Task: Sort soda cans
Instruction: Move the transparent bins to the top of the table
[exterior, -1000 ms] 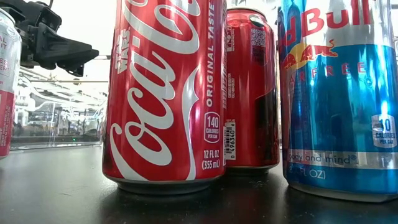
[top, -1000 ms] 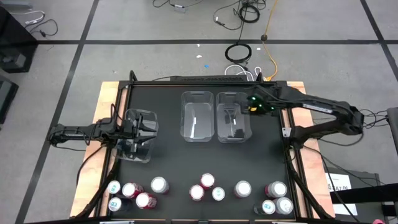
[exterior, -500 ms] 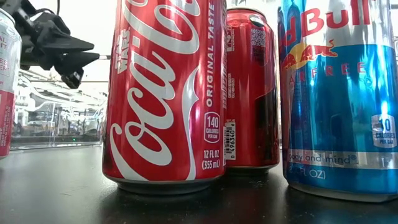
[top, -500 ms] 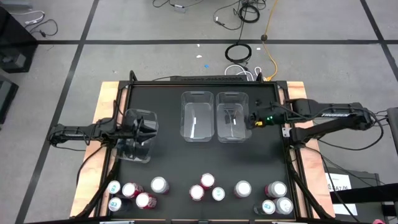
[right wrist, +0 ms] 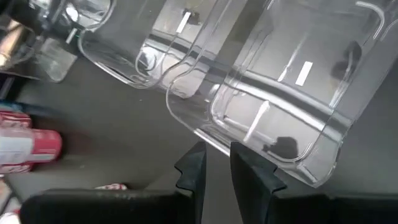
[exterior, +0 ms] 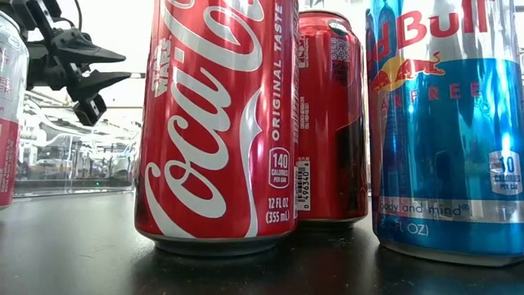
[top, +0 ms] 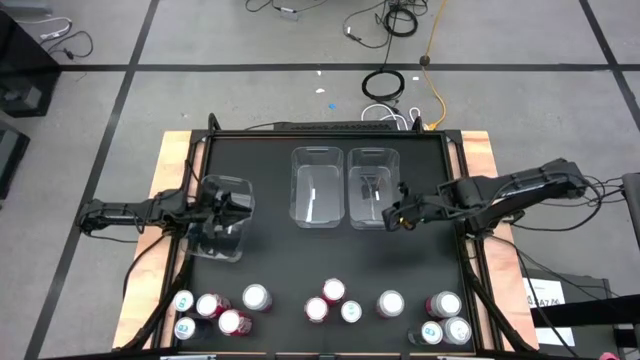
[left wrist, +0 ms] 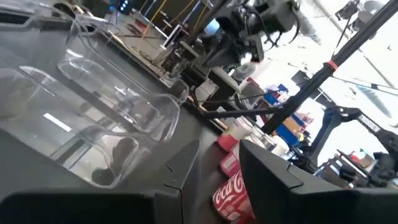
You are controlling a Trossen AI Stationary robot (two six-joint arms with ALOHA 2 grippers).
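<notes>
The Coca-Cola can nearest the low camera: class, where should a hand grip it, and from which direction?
Grip the Coca-Cola can around its mid-body, coming down from above with fingers on opposite sides. It stands upright, its wall is round and smooth, and a second red can and a Red Bull can stand close beside it.

Just beside the right gripper [top: 393,216], the bins [top: 374,188] are clear, glossy plastic. The Coca-Cola can [exterior: 219,123] is shiny painted metal; the table [top: 330,255] is matt black.
</notes>
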